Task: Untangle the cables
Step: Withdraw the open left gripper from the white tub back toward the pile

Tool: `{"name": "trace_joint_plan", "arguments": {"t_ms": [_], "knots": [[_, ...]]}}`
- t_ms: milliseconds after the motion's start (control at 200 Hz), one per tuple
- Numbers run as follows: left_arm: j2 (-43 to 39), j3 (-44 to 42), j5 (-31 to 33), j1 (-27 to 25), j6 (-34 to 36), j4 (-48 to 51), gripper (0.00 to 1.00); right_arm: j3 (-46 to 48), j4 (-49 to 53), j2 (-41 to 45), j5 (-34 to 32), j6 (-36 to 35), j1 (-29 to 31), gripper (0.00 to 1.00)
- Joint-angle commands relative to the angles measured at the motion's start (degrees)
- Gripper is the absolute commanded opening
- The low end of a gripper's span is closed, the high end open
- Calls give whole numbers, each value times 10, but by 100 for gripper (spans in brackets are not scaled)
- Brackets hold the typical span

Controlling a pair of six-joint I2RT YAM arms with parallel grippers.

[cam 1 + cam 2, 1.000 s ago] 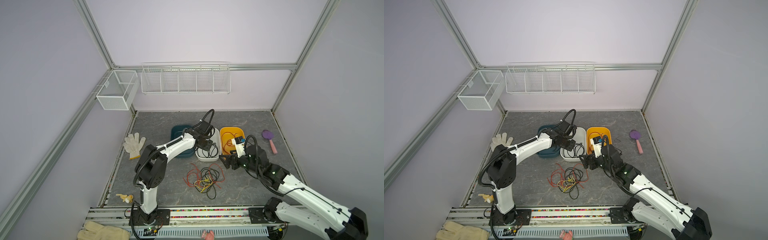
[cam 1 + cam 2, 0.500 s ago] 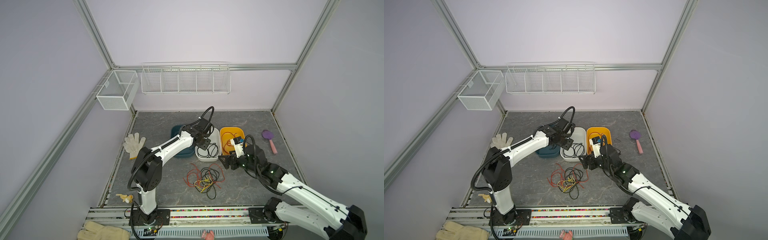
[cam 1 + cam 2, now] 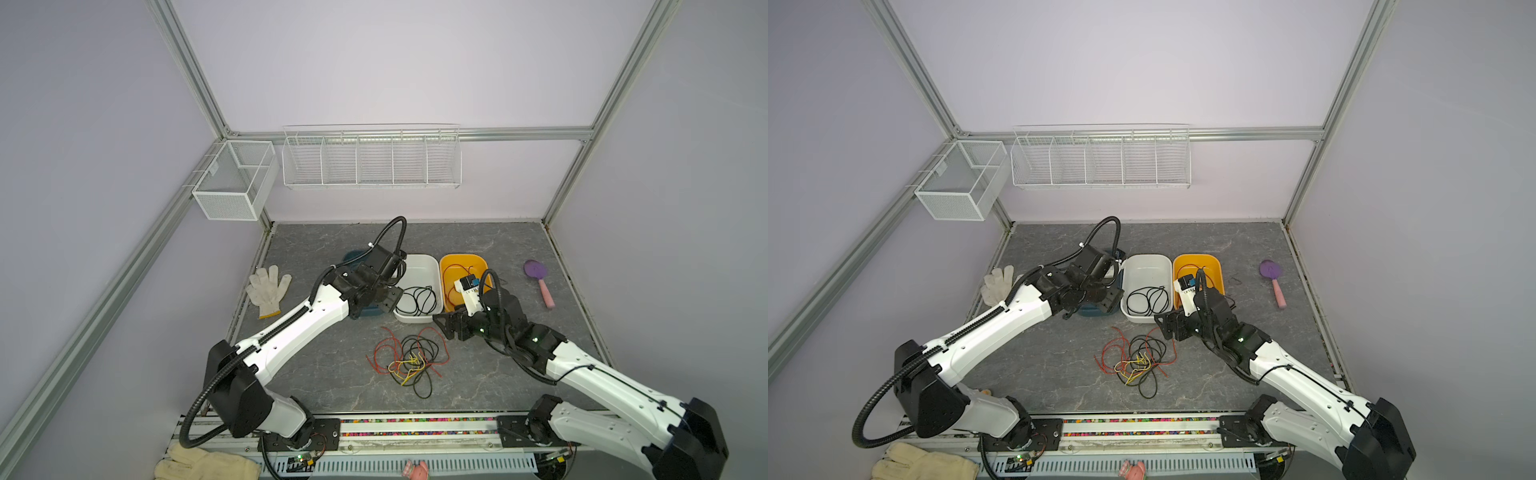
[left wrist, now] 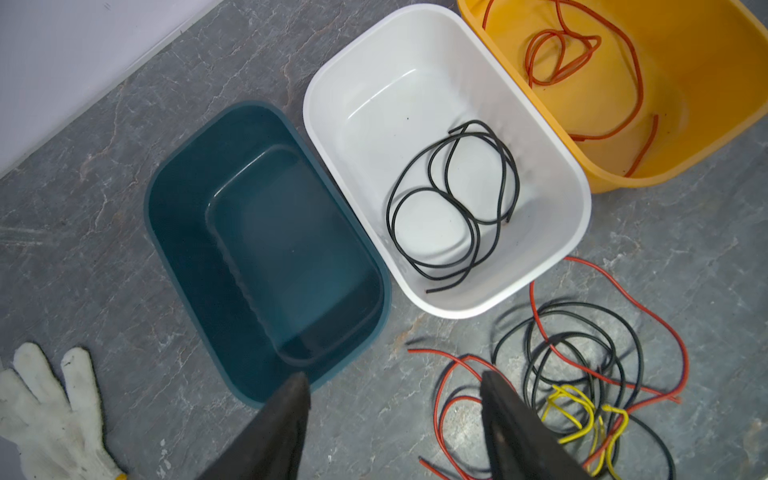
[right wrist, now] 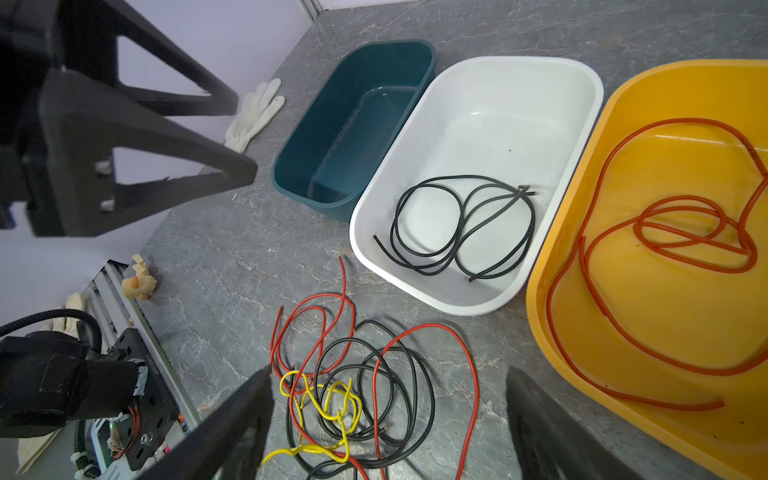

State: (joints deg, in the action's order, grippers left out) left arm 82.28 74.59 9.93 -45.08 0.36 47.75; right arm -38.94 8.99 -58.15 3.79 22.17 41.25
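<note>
Since a second ago the left gripper [image 3: 390, 298] has backed out of the white bin [image 3: 420, 260] and slid left. It now sits over the near right corner of the teal bin [image 4: 187, 208]. Its jaws were nearly together back then. Now they're spread apart with nothing between them, which is clear in the left wrist view [image 4: 395, 380]. The right gripper [image 3: 446, 326] has shifted slightly left.

A loose black cable [image 3: 415, 299] lies coiled on the floor of the white bin, with nothing touching it. A red cable [image 5: 685, 232] lies in the orange bin [image 3: 463, 262], just right of the white one.

The rest of the cables [image 3: 409, 361] are still one tangle of red, black and a few short yellow wires. It lies on the grey table [image 3: 324, 374], just on the near side of the white bin. The tangle is off to the near right of the left gripper, not under it, and the fingers are clear of it.

The right gripper has its jaws spread wide and isn't holding anything. In both top views it's at the far right edge of the tangle [image 3: 1136, 363], just near of the gap between the white and orange bins. From its wrist camera you can see the pile through the gap between the fingers [image 5: 257, 399], with the yellow wires close to one tip. I can't tell if that tip is touching them.
</note>
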Motion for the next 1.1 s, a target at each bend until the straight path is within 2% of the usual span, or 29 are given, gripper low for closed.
{"name": "trace_joint_plan", "arguments": {"t_ms": [0, 200, 345, 480, 650, 740, 1094], "knots": [[-39, -42, 18, -12, -3, 18, 77, -19, 11, -4, 20, -8, 2, 88], [-104, -104, 69, -53, -18, 38, 80, -23, 48, -13, 39, 6, 4, 88], [-161, -149, 77, -57, -31, 27, 81, -18, 58, -3, 42, 15, 4, 88], [-228, -202, 70, -57, -26, -23, 82, -14, 62, 1, 53, 23, 5, 88], [-308, -279, 24, -58, 3, -142, 83, -6, 64, 12, 48, 17, 6, 88], [-335, -320, 24, -58, 29, -193, 84, -3, 62, 17, 47, 17, 6, 89], [-408, -406, 25, -58, 108, -246, 85, -2, 69, 19, 78, 27, 6, 88]]}}
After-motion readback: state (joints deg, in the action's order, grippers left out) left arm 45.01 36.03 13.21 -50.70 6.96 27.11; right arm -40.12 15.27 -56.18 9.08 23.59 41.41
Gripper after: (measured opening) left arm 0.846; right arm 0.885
